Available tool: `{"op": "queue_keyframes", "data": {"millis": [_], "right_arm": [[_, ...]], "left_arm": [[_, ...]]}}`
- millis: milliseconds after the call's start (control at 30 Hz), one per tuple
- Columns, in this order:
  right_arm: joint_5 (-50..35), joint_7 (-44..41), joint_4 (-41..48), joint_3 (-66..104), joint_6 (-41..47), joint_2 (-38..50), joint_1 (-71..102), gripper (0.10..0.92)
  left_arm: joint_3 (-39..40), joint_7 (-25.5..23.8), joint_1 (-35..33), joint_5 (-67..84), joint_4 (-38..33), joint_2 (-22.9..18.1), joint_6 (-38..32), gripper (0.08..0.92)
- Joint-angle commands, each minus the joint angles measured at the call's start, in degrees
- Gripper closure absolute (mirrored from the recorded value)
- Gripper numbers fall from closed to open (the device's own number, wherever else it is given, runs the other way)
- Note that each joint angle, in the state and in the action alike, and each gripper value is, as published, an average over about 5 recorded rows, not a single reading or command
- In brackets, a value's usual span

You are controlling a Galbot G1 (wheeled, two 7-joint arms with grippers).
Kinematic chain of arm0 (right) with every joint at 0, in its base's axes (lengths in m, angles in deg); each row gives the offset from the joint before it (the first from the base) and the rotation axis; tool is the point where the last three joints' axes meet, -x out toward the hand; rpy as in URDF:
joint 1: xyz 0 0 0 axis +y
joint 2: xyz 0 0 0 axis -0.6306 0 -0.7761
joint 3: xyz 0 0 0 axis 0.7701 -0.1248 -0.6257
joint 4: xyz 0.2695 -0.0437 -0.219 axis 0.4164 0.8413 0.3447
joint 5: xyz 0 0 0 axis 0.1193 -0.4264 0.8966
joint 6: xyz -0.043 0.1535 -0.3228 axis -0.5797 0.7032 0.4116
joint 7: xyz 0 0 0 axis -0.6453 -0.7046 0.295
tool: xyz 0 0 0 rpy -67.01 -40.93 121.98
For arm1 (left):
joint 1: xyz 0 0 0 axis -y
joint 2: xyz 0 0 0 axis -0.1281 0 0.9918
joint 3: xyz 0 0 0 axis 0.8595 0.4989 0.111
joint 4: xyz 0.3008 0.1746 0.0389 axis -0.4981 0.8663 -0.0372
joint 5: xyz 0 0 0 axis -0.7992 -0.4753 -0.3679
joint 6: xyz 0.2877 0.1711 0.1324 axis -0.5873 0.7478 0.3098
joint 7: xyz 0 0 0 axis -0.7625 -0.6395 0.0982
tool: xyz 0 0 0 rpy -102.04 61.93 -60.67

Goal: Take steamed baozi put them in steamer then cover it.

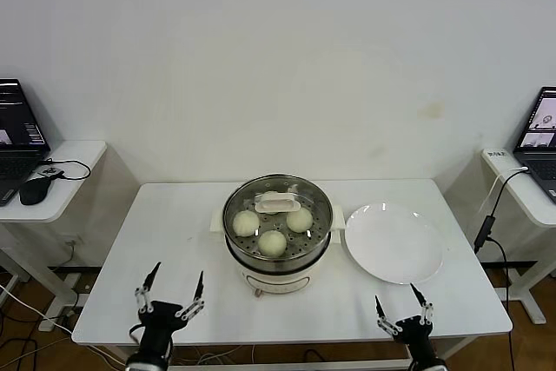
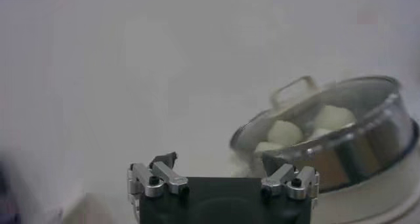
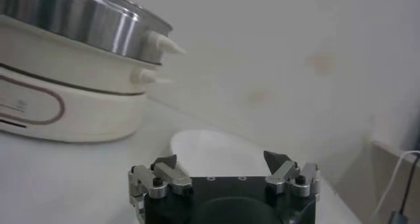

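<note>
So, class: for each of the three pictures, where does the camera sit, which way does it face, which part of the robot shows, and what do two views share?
Head view: from the robot's head, looking forward and down at the table, the covered steamer and the plate; both open pincers, left pincer and right pincer, show at the near edge.
Left wrist view: on the left arm, facing the steamer and its cover; its own pincer shows.
Right wrist view: on the right arm, facing the plate and the steamer's base; its own pincer shows.
Shared: all three views show the steamer.

Left gripper (image 1: 175, 285): hovering low at the near left, its 2 fingers spreading wide and pointing forward, holding nothing.
Right gripper (image 1: 400, 303): sitting low at the near right, its 2 fingers also parting wide, gripping nothing.
</note>
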Motion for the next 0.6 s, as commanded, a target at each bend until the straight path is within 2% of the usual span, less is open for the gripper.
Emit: {"op": "queue_keyframes", "data": {"millis": [33,333,600], "right_arm": [[-2.97,-0.85,-2.86,-1.62,0.57,2.09,3.46,0.203],[-3.79,-1.15,-4.66,-1.82,1.03,1.99,4.78,0.203],[-7.60,-1.35,-7.68,-2.45,5.65,2.29,6.37,0.203]], "left_arm": [[-4.76,0.70,-4.14,17.26,5.88,-0.29,-7.80,0.177],[-4.05,-0.22,-4.34,17.54,6.02,-0.15,-6.82,0.177],[-3.84,-0.83,-3.94,18.26,6.61,0.21,-6.30,0.177]]}}
